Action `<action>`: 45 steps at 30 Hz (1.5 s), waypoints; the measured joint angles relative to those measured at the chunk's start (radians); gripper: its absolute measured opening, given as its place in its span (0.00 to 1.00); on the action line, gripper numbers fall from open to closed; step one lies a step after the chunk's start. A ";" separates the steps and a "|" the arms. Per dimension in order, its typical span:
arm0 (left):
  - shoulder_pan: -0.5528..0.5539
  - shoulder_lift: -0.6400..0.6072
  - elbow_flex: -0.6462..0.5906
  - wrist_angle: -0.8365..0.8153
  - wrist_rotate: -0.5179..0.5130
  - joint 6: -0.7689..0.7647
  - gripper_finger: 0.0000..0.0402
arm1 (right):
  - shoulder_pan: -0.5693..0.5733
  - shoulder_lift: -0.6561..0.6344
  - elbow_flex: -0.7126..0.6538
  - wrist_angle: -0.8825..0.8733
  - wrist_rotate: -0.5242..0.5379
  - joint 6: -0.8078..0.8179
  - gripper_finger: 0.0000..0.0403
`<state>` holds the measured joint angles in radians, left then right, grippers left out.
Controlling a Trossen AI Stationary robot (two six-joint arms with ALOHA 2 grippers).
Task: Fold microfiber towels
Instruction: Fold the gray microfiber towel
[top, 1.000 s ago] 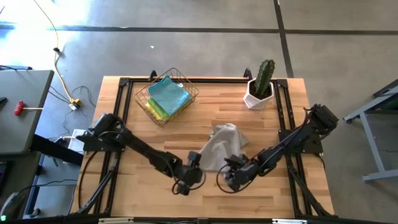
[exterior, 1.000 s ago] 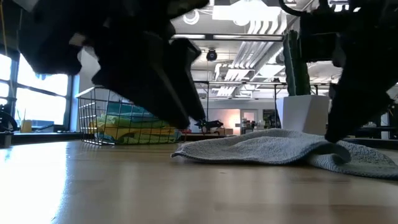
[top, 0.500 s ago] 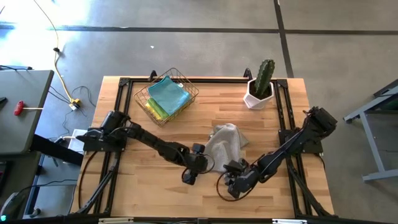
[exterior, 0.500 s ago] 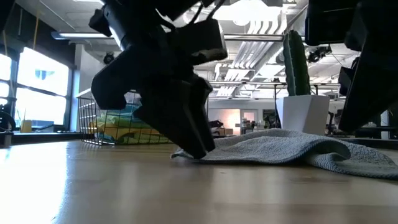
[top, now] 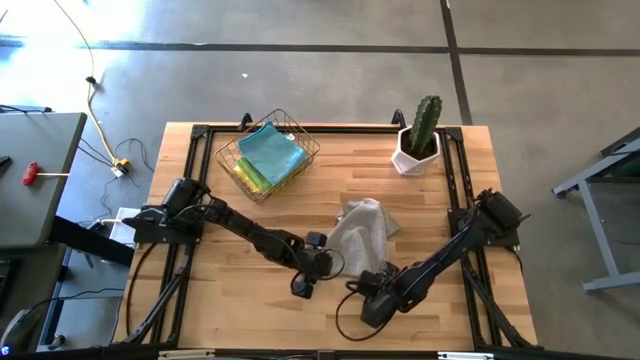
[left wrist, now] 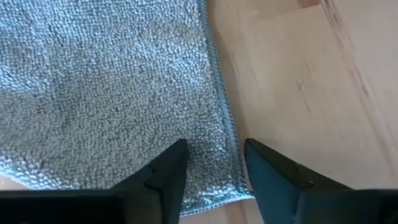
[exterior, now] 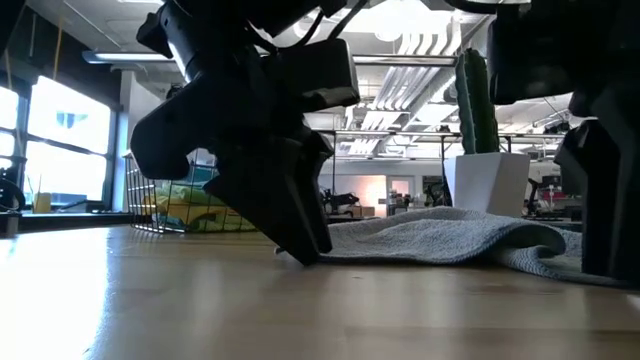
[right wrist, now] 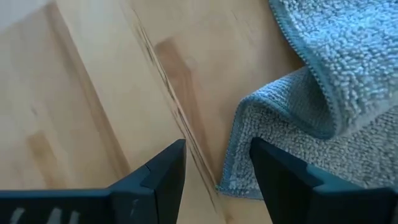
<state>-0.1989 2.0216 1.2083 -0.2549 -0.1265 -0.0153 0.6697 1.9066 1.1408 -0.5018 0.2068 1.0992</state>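
Observation:
A grey microfiber towel (top: 362,232) lies crumpled on the wooden table, right of centre. My left gripper (top: 304,287) is open at the towel's near left corner (left wrist: 235,191). One finger is over the cloth and the other is over bare wood beside the hem. My right gripper (top: 368,310) is open by the towel's near right corner (right wrist: 235,182). That corner is curled over and lies between its fingers. More towels, light blue (top: 270,150) on top, rest in the wire basket (top: 225,155). My left gripper slants down from the table's left, its fingers (exterior: 300,240) low at the towel's corner (exterior: 285,250), but I cannot tell whether they touch the cloth. My right gripper points steeply down over the curled corner, and whether it touches is not visible either.
A potted cactus (top: 420,140) stands at the far right. The wire basket stands at the far left, clear of both arms. Bare wood lies along the near edge (top: 230,310), and a black frame runs around the table.
My left gripper has gone down and toward the towel, ending at its near left corner. My right gripper has drawn toward the table's near edge and tipped more steeply downward. The towel has stayed where it was.

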 joint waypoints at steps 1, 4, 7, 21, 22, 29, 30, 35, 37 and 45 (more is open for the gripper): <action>0.000 0.000 0.000 -0.003 0.004 0.000 0.35 | 0.000 0.012 0.015 -0.027 -0.002 0.000 0.44; 0.000 0.001 0.000 -0.011 0.028 0.000 0.28 | 0.000 0.031 0.039 -0.107 -0.002 0.000 0.44; 0.001 0.001 0.000 -0.027 0.033 0.008 0.21 | 0.000 0.033 0.043 -0.148 0.004 0.000 0.44; -0.006 0.001 0.000 -0.085 0.051 0.019 0.01 | 0.000 0.036 0.041 -0.201 -0.002 -0.005 0.25; -0.010 0.001 0.000 -0.085 0.056 0.019 0.01 | 0.000 0.036 0.040 -0.202 -0.002 -0.005 0.24; -0.049 -0.006 -0.002 -0.101 0.094 -0.028 0.00 | 0.000 0.037 0.039 -0.214 -0.002 -0.008 0.12; -0.054 -0.014 -0.003 -0.111 0.105 -0.042 0.00 | 0.000 0.037 0.039 -0.215 -0.002 -0.008 0.10; -0.080 -0.059 -0.010 -0.176 0.145 -0.110 0.00 | 0.000 0.037 0.037 -0.219 0.003 -0.008 0.01; -0.089 -0.086 -0.011 -0.198 0.143 -0.121 0.00 | 0.000 0.032 0.037 -0.220 -0.002 -0.011 0.01; -0.116 -0.253 -0.008 -0.256 0.088 -0.182 0.00 | -0.012 -0.102 0.032 -0.273 -0.026 -0.080 0.00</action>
<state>-0.3154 1.7682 1.2003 -0.5112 -0.0388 -0.1977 0.6580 1.8051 1.1724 -0.7743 0.1805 1.0193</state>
